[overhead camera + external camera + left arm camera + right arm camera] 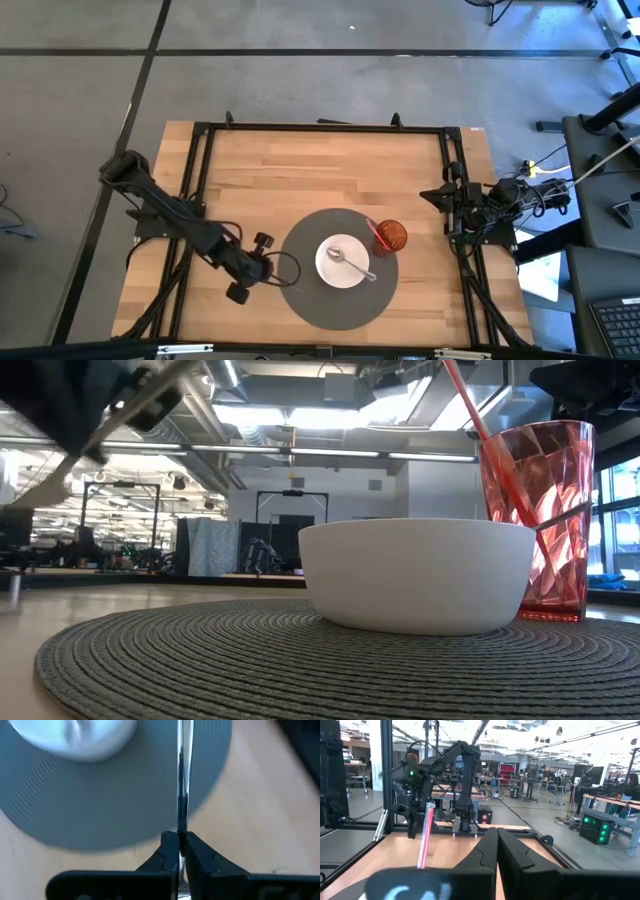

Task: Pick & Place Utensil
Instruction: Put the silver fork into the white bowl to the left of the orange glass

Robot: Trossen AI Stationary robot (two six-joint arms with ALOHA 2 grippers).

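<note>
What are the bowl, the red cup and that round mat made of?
Bowl: likely ceramic or melamine; white, opaque, smooth matte wall. Cup: probably clear red plastic, maybe glass; see-through with faceted sides. Mat: woven grey cord, looks like vinyl or fabric; coiled ribbed rings.

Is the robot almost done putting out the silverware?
Partly. A spoon already lies in the white bowl. Right now the left gripper is shut on a thin metal utensil at the grey placemat's edge. Setting it down and letting go is left. The right gripper waits, shut, at the table's side.
</note>
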